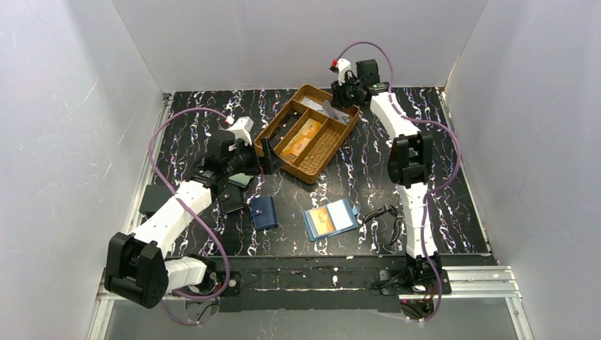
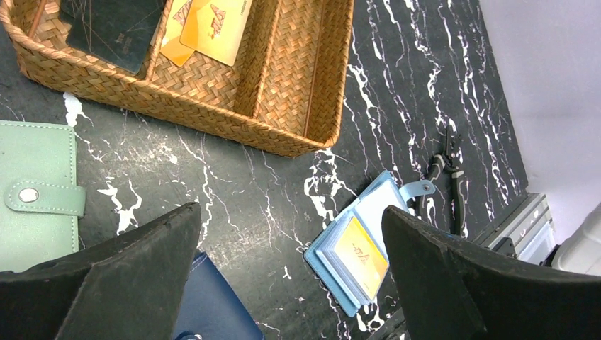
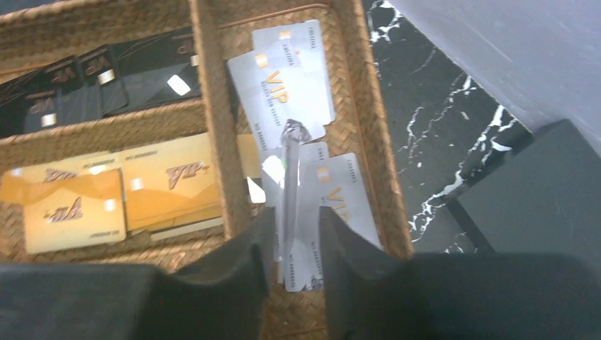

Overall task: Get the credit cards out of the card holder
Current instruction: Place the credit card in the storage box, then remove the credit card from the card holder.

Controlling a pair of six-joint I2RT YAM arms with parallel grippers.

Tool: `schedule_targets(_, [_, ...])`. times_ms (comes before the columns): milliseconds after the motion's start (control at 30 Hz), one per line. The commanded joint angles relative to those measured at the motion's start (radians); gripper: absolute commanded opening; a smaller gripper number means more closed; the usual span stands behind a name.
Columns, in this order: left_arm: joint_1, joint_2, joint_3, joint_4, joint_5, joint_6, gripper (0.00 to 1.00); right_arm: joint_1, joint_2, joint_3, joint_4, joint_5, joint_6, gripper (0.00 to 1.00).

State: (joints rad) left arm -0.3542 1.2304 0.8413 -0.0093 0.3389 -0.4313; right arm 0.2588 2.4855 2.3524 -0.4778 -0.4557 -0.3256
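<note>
Top view: the left arm base (image 1: 135, 265) sits lower left. The card holder (image 1: 347, 216) lies open at lower centre, a credit card (image 1: 322, 221) showing inside.

Left wrist: left gripper (image 2: 289, 212) jaws are wide apart, empty.

Right wrist: right gripper (image 3: 294, 212) jaws are narrowly apart around an edge-on silver card (image 3: 287, 177) over the basket (image 3: 212, 106).

The basket (image 2: 212, 113) sits on the table (image 1: 368, 177) at twelve o'clock from its middle, turned askew. Cards (image 1: 303, 136) lie in its middle compartment. A second lot (image 2: 113, 28) lies in the compartment at ten o'clock of them, and a third lot (image 3: 283, 92) in the one at two o'clock. The holder (image 1: 345, 214) lies open at six o'clock of the basket, well apart from it, with one card (image 1: 322, 221) on its left half. Pliers (image 1: 383, 214) lie just beside it at three o'clock. A wallet (image 1: 264, 212) lies at nine o'clock of it, and a second wallet (image 2: 35, 191) at eleven o'clock of the first.
</note>
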Motion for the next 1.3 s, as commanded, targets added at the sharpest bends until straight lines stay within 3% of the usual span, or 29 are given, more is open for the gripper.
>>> schedule_targets(0, [0.008, -0.074, -0.016, 0.003, 0.034, -0.015, 0.98, 0.018, 0.026, 0.092, 0.091, 0.142, 0.004, 0.41])
schedule_targets(100, [0.008, -0.114, -0.022, -0.004, 0.051, -0.039, 0.98, 0.016, -0.024, 0.099, 0.127, 0.303, -0.009, 0.49])
schedule_targets(233, [0.009, -0.162, -0.048, 0.017, 0.106, -0.118, 0.98, -0.009, -0.168, 0.029, 0.106, 0.316, 0.002, 0.50])
schedule_targets(300, [0.008, -0.170, -0.071, 0.059, 0.152, -0.198, 0.98, -0.028, -0.267, -0.059, 0.083, 0.239, 0.015, 0.50])
schedule_targets(467, [-0.038, -0.165, -0.118, 0.090, 0.265, -0.363, 0.94, -0.064, -0.571, -0.403, -0.066, -0.170, -0.098, 0.58])
schedule_targets(633, [-0.322, -0.179, -0.115, -0.017, 0.056, -0.314, 0.94, -0.063, -0.859, -0.839, -0.282, -0.462, -0.376, 0.64])
schedule_targets(800, [-0.568, -0.173, -0.217, -0.031, -0.246, -0.398, 0.93, -0.062, -1.088, -1.265, -0.289, -0.518, -0.501, 0.67])
schedule_targets(933, [-0.653, -0.129, -0.280, 0.037, -0.359, -0.490, 0.89, -0.062, -1.172, -1.455, -0.190, -0.562, -0.421, 0.66])
schedule_targets(1033, [-0.686, -0.081, -0.276, 0.070, -0.395, -0.527, 0.86, -0.063, -1.205, -1.472, -0.158, -0.583, -0.373, 0.65])
schedule_targets(1133, [-0.689, -0.024, -0.251, 0.095, -0.396, -0.535, 0.84, -0.060, -1.213, -1.533, 0.014, -0.590, -0.161, 0.57])
schedule_targets(1267, [-0.689, 0.021, -0.255, 0.189, -0.396, -0.548, 0.79, -0.052, -1.194, -1.586, 0.137, -0.595, 0.000, 0.49])
